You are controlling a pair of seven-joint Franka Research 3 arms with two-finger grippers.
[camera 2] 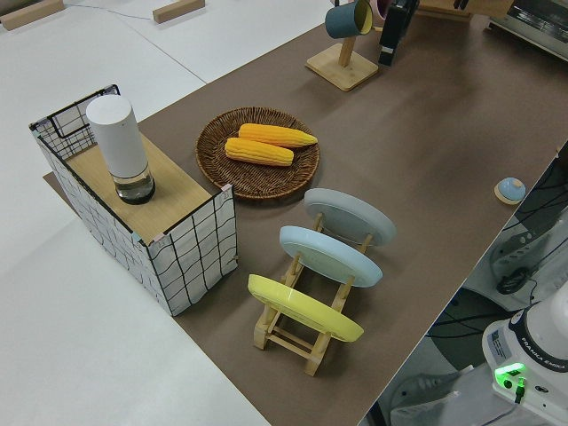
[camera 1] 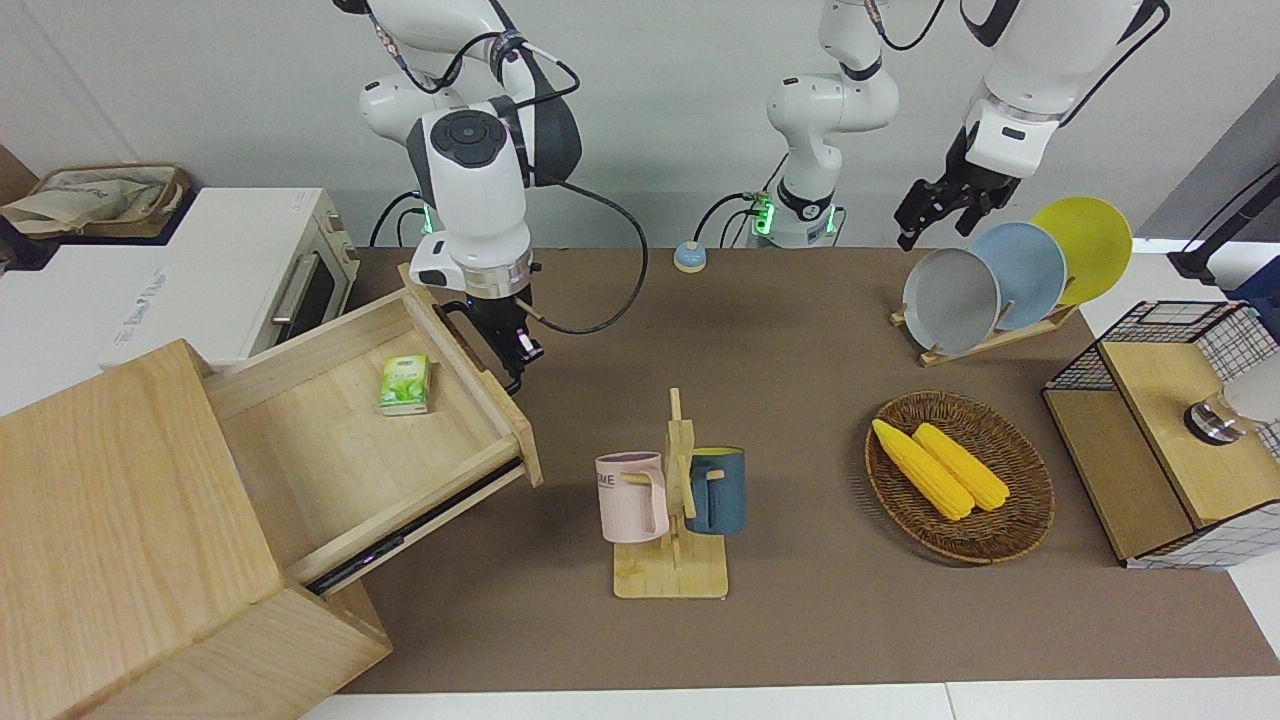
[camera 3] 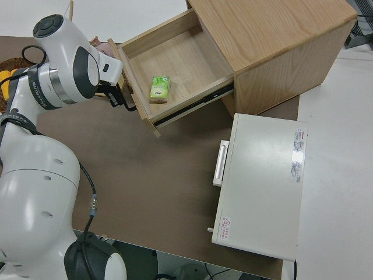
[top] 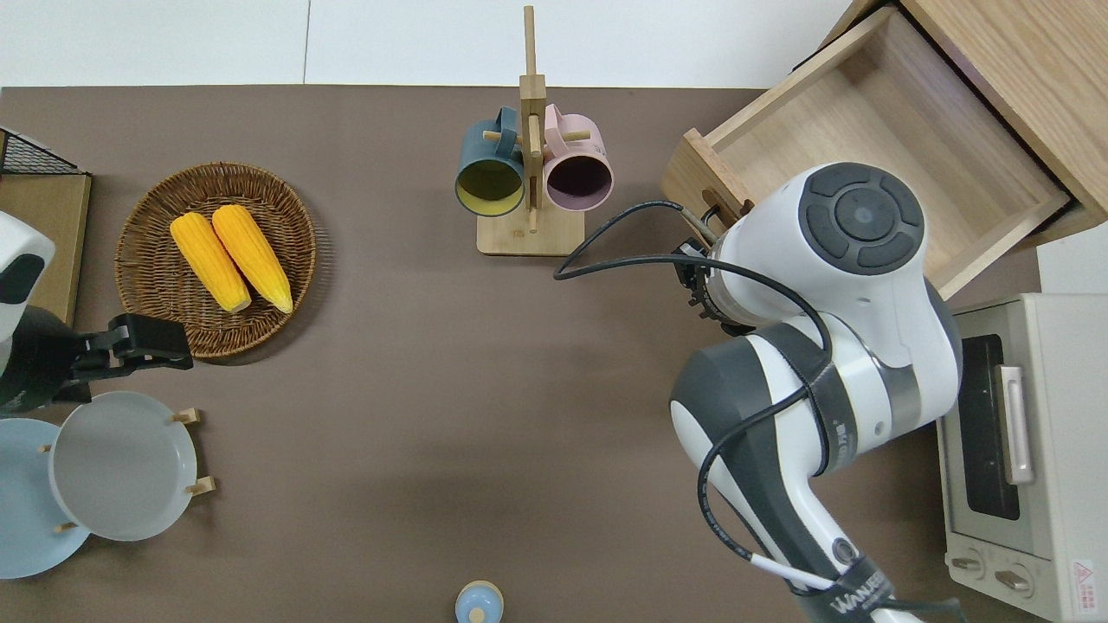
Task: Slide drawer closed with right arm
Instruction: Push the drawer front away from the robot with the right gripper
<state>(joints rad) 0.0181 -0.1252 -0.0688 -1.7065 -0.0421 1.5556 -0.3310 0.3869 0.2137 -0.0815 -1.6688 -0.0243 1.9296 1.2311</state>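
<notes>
One drawer (camera 1: pixel 370 420) stands pulled fully out of the cabinet (camera 1: pixel 120 520) with the right hand (camera 1: pixel 505 350) at its front panel, grip state indeterminate, so the pushing step is pending and the next move likely requires steady pressure toward the cabinet.

Front cam faces you from across the table, raised and angled down, wide enough for the whole brown table (camera 1: pixel 800 620), with both arm bases at the top edge. Overhead looks straight down, the right arm entering from the bottom and the left from the left edge. It shares with the front cam the mug stand (camera 1: pixel 672 500), corn basket (top: pixel 216 260) and open drawer (camera 1: pixel 350 450). Left side cam sits high at your left end, looking diagonally along the table, close on the plate rack (camera 2: pixel 311 293) and wire box (camera 2: pixel 151 231). Right side cam sits above the right arm (camera 3: pixel 58 70), looking down on the drawer and toaster oven (camera 3: pixel 262 186).
</notes>
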